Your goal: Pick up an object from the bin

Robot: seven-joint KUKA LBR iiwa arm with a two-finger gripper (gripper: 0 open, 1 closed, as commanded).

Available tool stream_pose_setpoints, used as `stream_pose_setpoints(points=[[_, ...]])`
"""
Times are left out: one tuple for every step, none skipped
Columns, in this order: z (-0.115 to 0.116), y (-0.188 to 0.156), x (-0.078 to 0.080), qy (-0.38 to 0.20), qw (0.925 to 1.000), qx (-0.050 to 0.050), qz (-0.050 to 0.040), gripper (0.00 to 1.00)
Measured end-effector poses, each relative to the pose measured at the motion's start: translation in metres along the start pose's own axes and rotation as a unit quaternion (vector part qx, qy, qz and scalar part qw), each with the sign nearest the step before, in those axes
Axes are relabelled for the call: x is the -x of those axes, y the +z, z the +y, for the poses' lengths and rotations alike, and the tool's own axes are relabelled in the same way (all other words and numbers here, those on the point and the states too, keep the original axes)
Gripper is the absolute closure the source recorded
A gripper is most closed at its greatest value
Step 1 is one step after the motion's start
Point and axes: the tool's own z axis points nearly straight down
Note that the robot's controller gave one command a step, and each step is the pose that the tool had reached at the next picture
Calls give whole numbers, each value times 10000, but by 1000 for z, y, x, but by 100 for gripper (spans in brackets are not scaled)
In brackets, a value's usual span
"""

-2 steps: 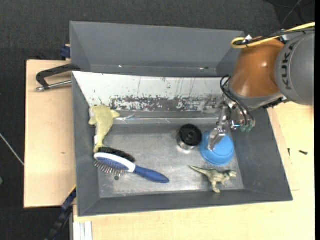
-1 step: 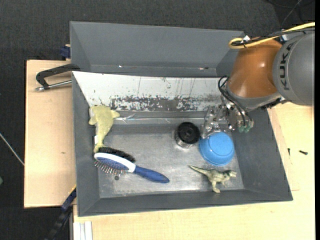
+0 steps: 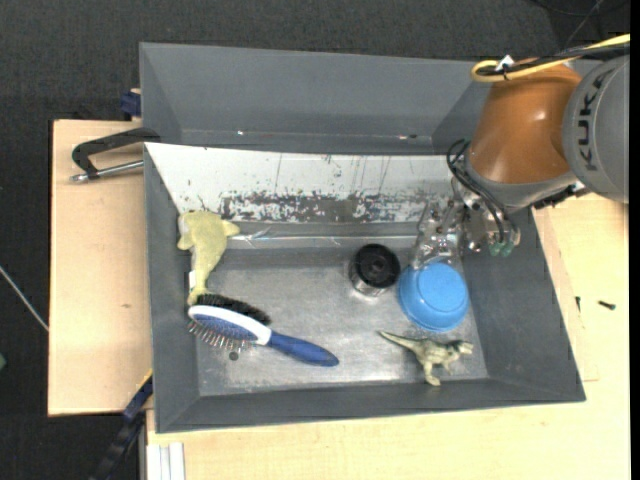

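claw (image 3: 437, 251) at blue cup (image 3: 434, 296), right side of scuffed grey bin floor (image 3: 310, 290); grip state unclear; dark carpet (image 3: 300, 8) around.

Robotics lab: industrial arm (image 3: 603, 118) with orange wrist cover (image 3: 520, 128) over a grey metal bin (image 3: 168, 298), dark carpet (image 3: 300, 8) around.

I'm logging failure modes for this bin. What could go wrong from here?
The gripper hangs at the blue cup's far edge, close to the bin's right wall; coming down, it may scrape that wall. The cup's round side may slip free. The black cap and toy dinosaur lie near and could be knocked.
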Motion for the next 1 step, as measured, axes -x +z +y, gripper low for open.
stream_pose_setpoints(points=[[0, 2, -1, 0, 10000, 5, 14, 0]])
